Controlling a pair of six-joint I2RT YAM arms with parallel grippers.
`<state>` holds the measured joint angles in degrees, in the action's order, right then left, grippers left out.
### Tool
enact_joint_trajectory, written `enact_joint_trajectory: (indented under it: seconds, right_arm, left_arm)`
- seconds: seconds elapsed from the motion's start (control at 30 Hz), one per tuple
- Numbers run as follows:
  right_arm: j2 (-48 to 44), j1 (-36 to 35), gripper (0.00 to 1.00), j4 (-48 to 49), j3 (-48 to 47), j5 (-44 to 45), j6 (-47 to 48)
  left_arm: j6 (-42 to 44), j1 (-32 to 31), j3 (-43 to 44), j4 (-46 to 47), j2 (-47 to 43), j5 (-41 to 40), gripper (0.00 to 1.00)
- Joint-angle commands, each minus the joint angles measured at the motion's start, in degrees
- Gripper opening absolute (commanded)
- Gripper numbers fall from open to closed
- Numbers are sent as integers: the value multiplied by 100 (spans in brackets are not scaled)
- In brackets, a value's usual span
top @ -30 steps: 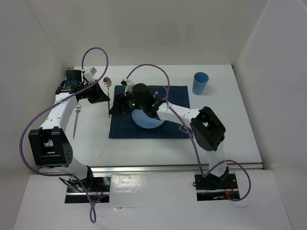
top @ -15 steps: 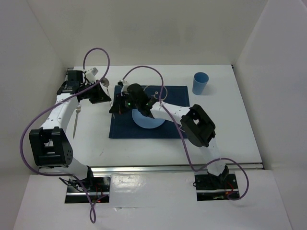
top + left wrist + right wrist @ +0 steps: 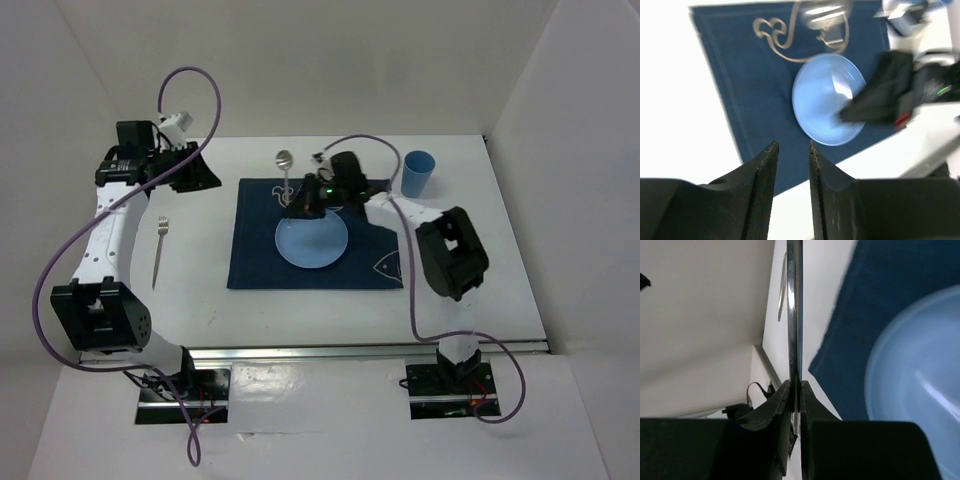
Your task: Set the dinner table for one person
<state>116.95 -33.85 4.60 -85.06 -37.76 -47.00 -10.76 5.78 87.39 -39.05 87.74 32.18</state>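
Right hand [image 3: 795, 387] is swinging spoon [image 3: 287, 172] rightward, pinching its handle; spoon is pointing away from hand, past mat [image 3: 260, 250], over table [image 3: 470, 260]. Left hand [image 3: 792, 150], narrow and empty, is hanging farther off.

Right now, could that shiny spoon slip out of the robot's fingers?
Maybe. The spoon looks like smooth, shiny metal, so likely slippery and stiff. The right gripper pinches only its thin handle, so it might swivel.

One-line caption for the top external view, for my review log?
Right claw holds a spoon over the navy placemat's far edge near the blue plate; fork lies on the dinner table.
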Motion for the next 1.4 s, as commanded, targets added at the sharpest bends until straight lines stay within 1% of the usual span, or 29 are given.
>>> enact_joint_trajectory:
  seconds: [0.0, 0.03, 0.07, 0.13, 0.17, 0.23, 0.27, 0.33, 0.4, 0.47, 0.53, 0.63, 0.73, 0.8, 0.9, 1.0, 1.07, 1.37]
  right_arm:
    - [-1137, 659, 0, -362, 811, -935, -109]
    - [-1487, 756, 0, -494, 1007, -935, 189]
    - [-1647, 965, 0, -765, 1174, -1005, 322]
    - [-2050, 1204, 0, -995, 1649, -1250, 516]
    - [-2183, 1448, 0, -1144, 1815, -1347, 578]
    - [-2508, 1678, 0, -1146, 2369, -1602, 692]
    - [-2571, 1897, 0, -1146, 2527, -1699, 693]
    - [-2572, 2118, 0, -1207, 2967, -2024, 772]
    - [-2572, 2425, 0, -1207, 3205, -2226, 1026]
    - [-2371, 2645, 0, -1207, 3460, -2455, 1201]
    - [-2186, 2892, 0, -1312, 3461, -2508, 1526]
    - [-1869, 2954, 0, -1365, 3461, -2579, 1747]
    - [-1798, 3032, 0, -1173, 3461, -2412, 1747]
    - [-1737, 3085, 0, -849, 3549, -2464, 1642]
    - [-1403, 3208, 0, -768, 3610, -2587, 1580]
    - [-1166, 3270, 0, -453, 3672, -2587, 1423]
    - [-1034, 3270, 0, -381, 3724, -2727, 1352]
    - [-655, 3270, 0, 49, 3724, -2728, 1246]
  left_arm:
    - [250, 370, 15, -419, -170, -265, 38]
    - [250, 536, -73, -419, -170, -265, 38]
    - [250, 599, -143, -419, -222, -265, 38]
    - [250, 783, -284, -358, -223, -335, 38]
    - [250, 836, -371, -358, -223, -336, 38]
    - [311, 907, -372, -358, -223, -336, 38]
    - [312, 907, -372, -358, -223, -336, 38]
    - [312, 960, -372, -358, -223, -283, 38]
    - [312, 960, -425, -306, -223, -230, 38]
    - [312, 960, -425, -305, -223, -178, 38]
    - [312, 960, -425, -305, -223, -177, 38]
    - [365, 960, -425, -305, -223, -177, 38]
    - [365, 960, -425, -305, -223, -177, 38]
    - [365, 960, -425, -305, -223, -177, 38]
    - [365, 960, -425, -305, -223, -177, 38]
    - [365, 960, -477, -305, -223, -177, 38]
    - [365, 960, -478, -305, -223, -177, 38]
    - [365, 960, -478, -305, -223, -177, 38]
